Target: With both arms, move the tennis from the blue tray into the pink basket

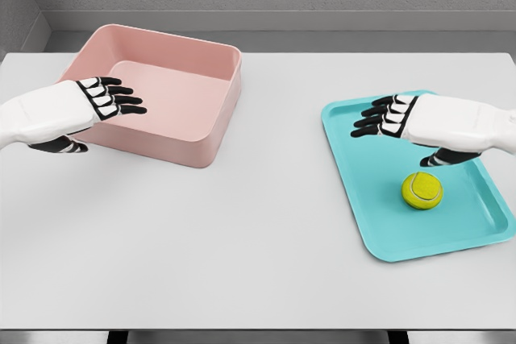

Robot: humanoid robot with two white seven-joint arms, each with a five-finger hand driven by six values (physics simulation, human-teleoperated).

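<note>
A yellow-green tennis ball [422, 190] lies on the blue tray [363, 207] at the right of the white table. My right hand [385, 120] hovers over the tray's far part, just above and behind the ball, fingers spread and holding nothing. The pink basket [218, 110] stands at the back left with nothing inside. My left hand [117, 99] hangs over the basket's near left rim, fingers stretched out and holding nothing.
The white table [242, 239] runs from the basket to the tray, with its front edge near the bottom of the view. A grey wall stands behind the table's far edge.
</note>
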